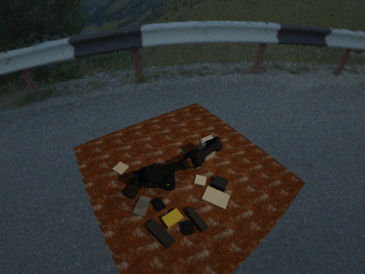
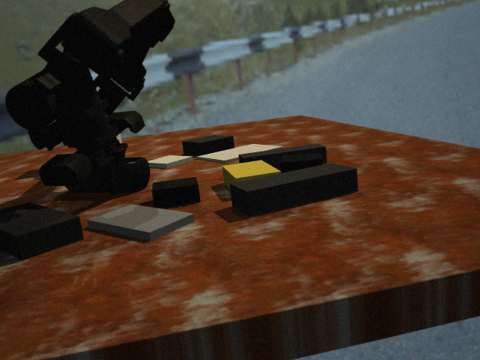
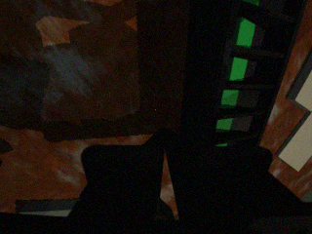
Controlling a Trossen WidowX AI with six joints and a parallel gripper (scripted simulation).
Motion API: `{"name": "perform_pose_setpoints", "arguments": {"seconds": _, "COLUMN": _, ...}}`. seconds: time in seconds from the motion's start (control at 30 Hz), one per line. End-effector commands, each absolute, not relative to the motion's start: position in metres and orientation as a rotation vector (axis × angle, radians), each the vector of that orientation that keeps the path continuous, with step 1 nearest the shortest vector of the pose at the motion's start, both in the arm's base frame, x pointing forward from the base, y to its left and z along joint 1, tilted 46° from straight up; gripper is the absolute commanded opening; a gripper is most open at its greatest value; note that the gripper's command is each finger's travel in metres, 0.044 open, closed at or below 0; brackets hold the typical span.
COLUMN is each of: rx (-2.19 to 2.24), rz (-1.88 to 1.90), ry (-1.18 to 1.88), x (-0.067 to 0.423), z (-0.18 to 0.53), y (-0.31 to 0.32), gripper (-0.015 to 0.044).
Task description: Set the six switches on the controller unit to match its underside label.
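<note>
The dark grey controller unit lies flat on the rust-coloured bench, mostly hidden under my arm in the top view. In the wrist view its row of rocker switches runs up the right side, and several show bright green ends. My gripper is shut and empty. It hangs low at the near end of the unit, with its tips just left of the switch row. The label on the underside is hidden.
Around the unit lie a grey plate, a small dark block, a yellow block, a long dark bar, a dark box and cream plates.
</note>
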State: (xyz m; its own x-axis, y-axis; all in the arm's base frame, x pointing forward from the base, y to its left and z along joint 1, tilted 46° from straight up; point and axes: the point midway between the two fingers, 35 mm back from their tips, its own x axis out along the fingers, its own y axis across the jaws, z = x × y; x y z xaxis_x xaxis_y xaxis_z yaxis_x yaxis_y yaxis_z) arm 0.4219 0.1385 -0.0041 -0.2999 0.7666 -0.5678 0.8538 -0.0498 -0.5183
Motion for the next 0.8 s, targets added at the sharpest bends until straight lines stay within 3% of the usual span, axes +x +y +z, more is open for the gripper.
{"name": "perform_pose_setpoints", "arguments": {"seconds": 0.0, "rx": 1.798, "rz": -1.278, "ry": 2.091, "x": 0.421, "z": -0.002, "y": 0.14, "gripper": 0.0}}
{"name": "perform_pose_setpoints", "arguments": {"seconds": 0.77, "rx": 1.798, "rz": -1.279, "ry": 2.092, "x": 0.407, "z": 0.002, "y": 0.143, "gripper": 0.0}}
